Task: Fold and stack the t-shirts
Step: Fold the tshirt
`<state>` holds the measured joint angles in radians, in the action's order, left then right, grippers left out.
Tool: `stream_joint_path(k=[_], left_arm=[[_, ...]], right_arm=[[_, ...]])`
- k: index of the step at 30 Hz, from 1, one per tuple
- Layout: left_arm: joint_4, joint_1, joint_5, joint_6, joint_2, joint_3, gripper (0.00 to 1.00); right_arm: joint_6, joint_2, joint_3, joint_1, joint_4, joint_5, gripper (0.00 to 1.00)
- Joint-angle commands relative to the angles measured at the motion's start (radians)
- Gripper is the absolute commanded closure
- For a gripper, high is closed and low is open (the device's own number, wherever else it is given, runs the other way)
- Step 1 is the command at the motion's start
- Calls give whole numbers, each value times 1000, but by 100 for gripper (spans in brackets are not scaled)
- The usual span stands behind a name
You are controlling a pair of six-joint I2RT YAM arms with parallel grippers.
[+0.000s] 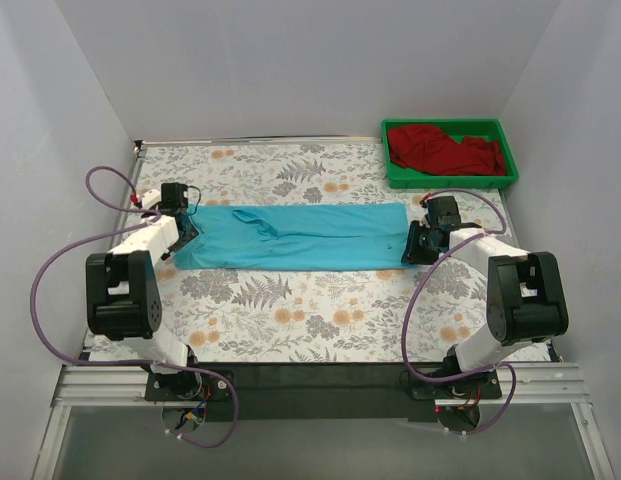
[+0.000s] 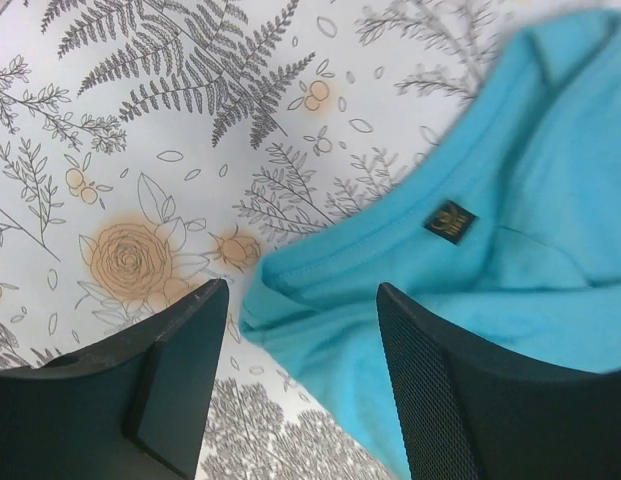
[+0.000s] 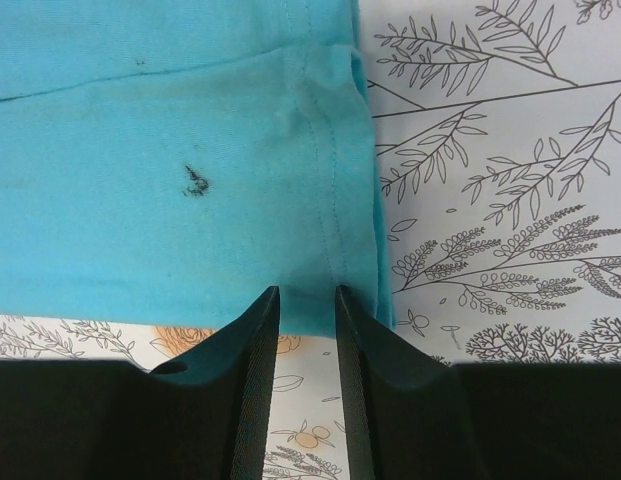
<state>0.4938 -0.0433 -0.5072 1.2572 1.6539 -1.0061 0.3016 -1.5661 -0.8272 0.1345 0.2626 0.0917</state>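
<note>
Surroundings: green tray (image 1: 445,181) at far right of floral table (image 1: 290,310), dark red t-shirt (image 1: 445,150) bunched inside.
Turquoise t-shirt (image 1: 300,238): mid-table, flat narrow strip, long axis left–right, collar leftward.
Left gripper (image 2: 300,300): at collar end, released, fingers spread.
Right gripper (image 3: 307,295): at hem; fingers narrowly apart, grasp indeterminable.

I see a plain turquoise-blue t-shirt (image 1: 300,238) on my bench (image 1: 290,310), white with grey ferns and orange blossoms; at 1 o'clock, a dark red t-shirt (image 1: 445,152) in a green tray (image 1: 450,182).
</note>
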Motion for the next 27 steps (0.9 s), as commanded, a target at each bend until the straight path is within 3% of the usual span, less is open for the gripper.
stream_joint_path(k=[1, 9, 19, 27], left_arm=[[9, -7, 73, 71, -173, 33, 43], [-47, -99, 208, 174, -227, 182, 47], [-136, -130, 254, 157, -191, 267, 52], [-176, -139, 233, 123, -137, 267, 63]], right_arm=[[-32, 9, -13, 13, 55, -23, 68], [-36, -3, -16, 22, 52, 8, 68], [-45, -6, 8, 20, 40, 20, 68], [-50, -15, 11, 22, 40, 6, 69]])
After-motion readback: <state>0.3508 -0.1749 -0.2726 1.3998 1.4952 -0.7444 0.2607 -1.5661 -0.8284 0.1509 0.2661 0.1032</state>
